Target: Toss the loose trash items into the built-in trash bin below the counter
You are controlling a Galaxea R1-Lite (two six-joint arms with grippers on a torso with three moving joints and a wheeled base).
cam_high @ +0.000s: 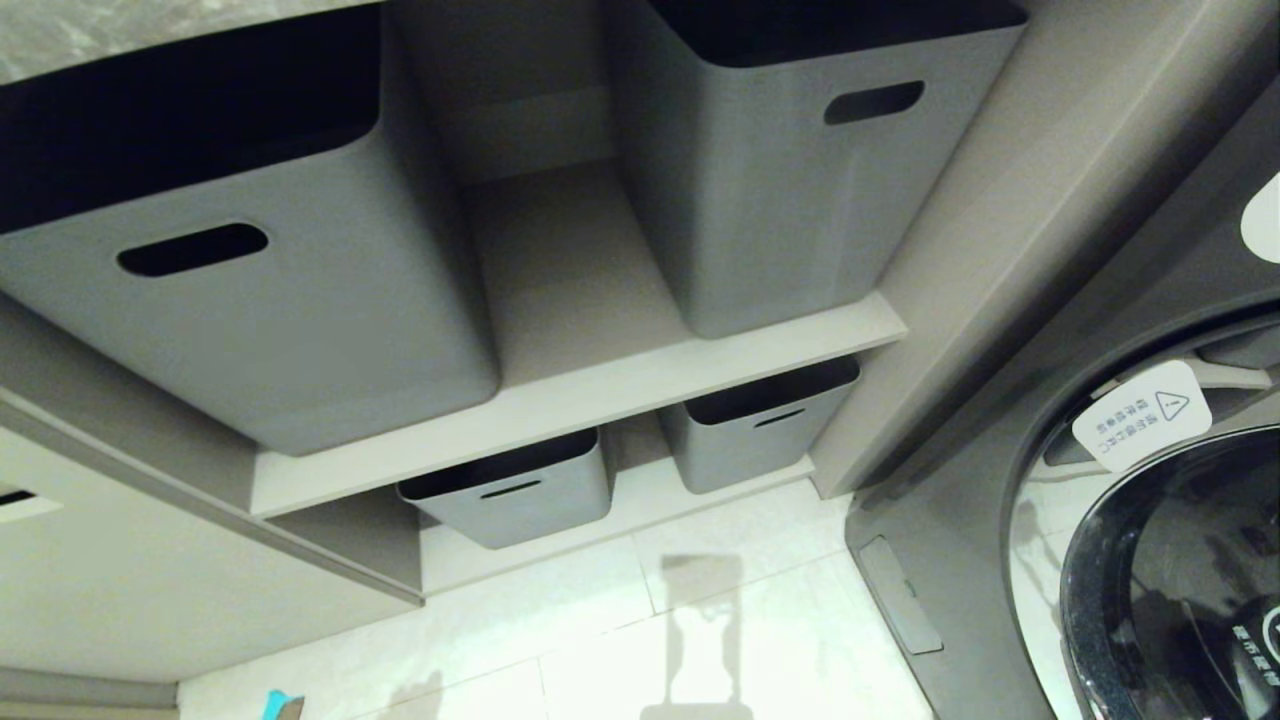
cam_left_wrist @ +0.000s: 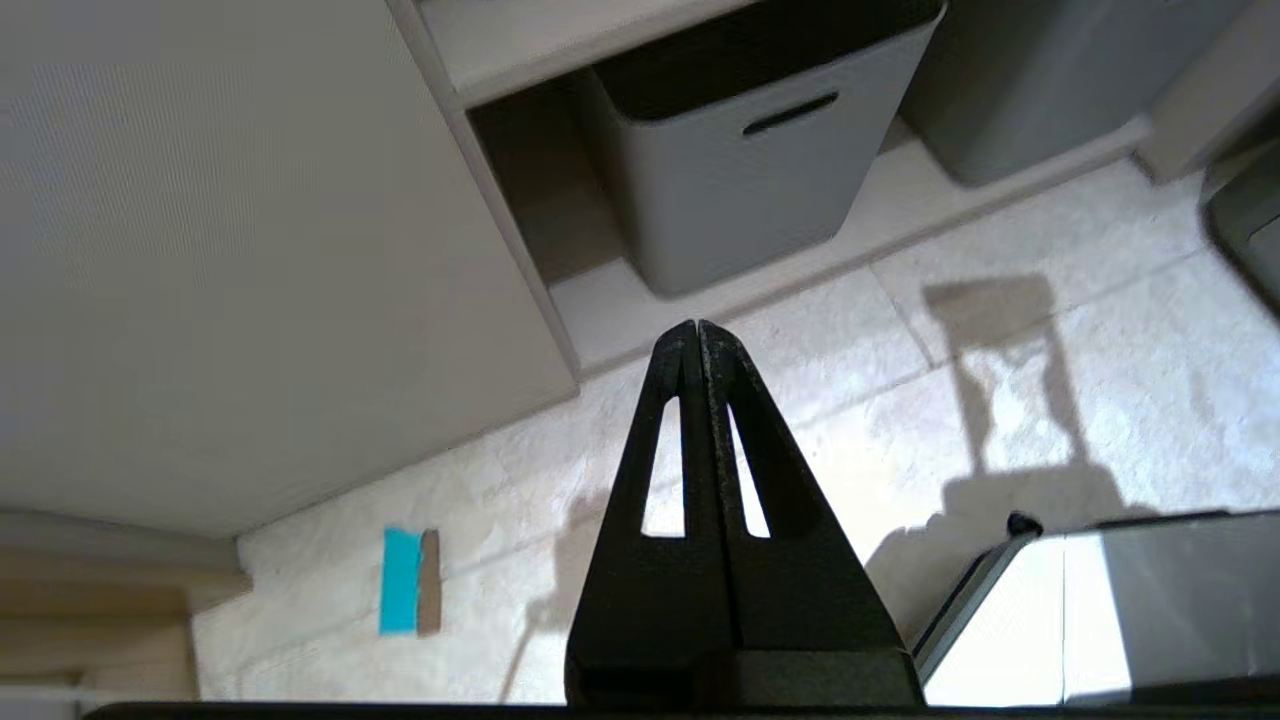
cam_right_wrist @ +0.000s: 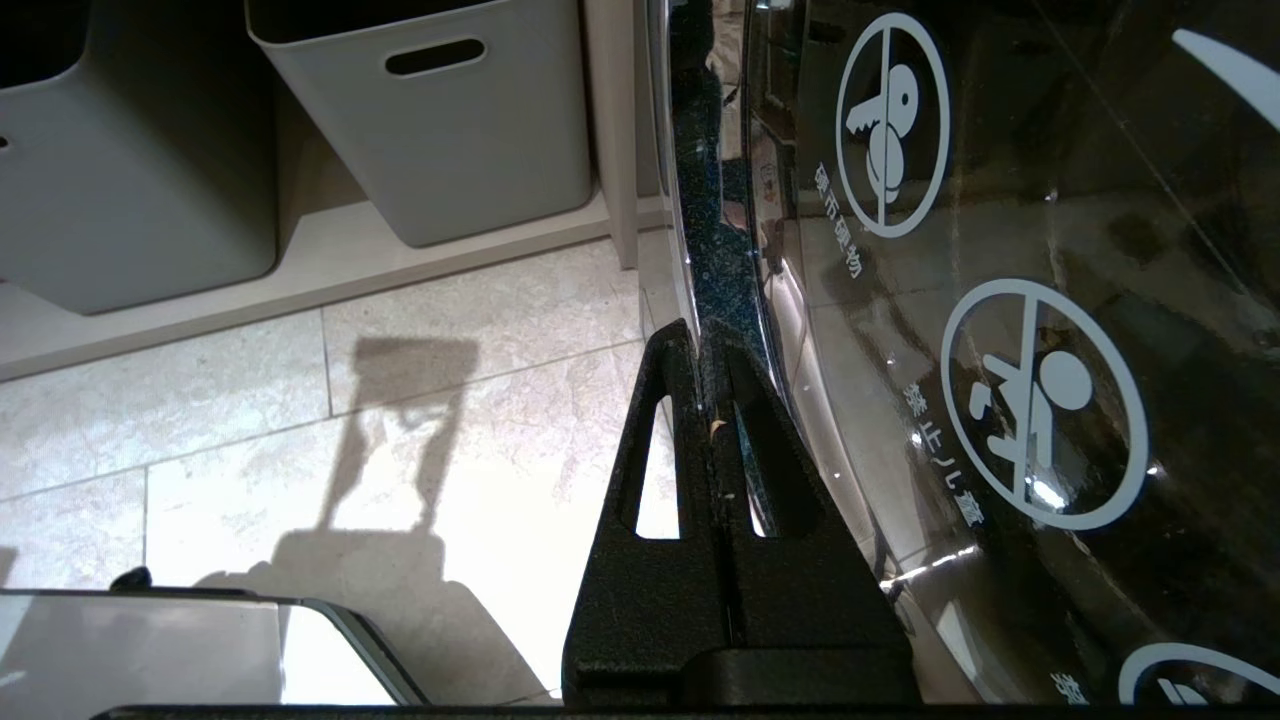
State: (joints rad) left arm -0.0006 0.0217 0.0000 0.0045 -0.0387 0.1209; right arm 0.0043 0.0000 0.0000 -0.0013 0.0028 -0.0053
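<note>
Head view shows none of the trash and no bin flap: only a sliver of the table (cam_high: 60,35) at the upper left corner, four grey boxes (cam_high: 250,300) on two shelves beneath it, a pale tiled floor (cam_high: 760,640), and a washer door (cam_high: 1180,570) at the right. Neither arm appears in that view.

Left wrist view has the left end effector (cam_left_wrist: 697,330) hanging above the floor with its fingers pressed together and nothing between them. Ahead of it are a plain beige cabinet panel (cam_left_wrist: 250,250) and a lower box. A small teal strip beside a brown one (cam_left_wrist: 410,582) lies on the floor near the cabinet; whether that is a wrapper or just tape I cannot tell.

Right wrist view has the right end effector (cam_right_wrist: 705,335) likewise pinched tight and empty, just beside the dark washer door with its white warning icons.

By my reading the task has hardly begun. Nothing is held, no trash item is clearly in sight, and the bin's sticker is out of view. Finding the items on the table, picking each up, opening the flap and dropping them in all remain.
</note>
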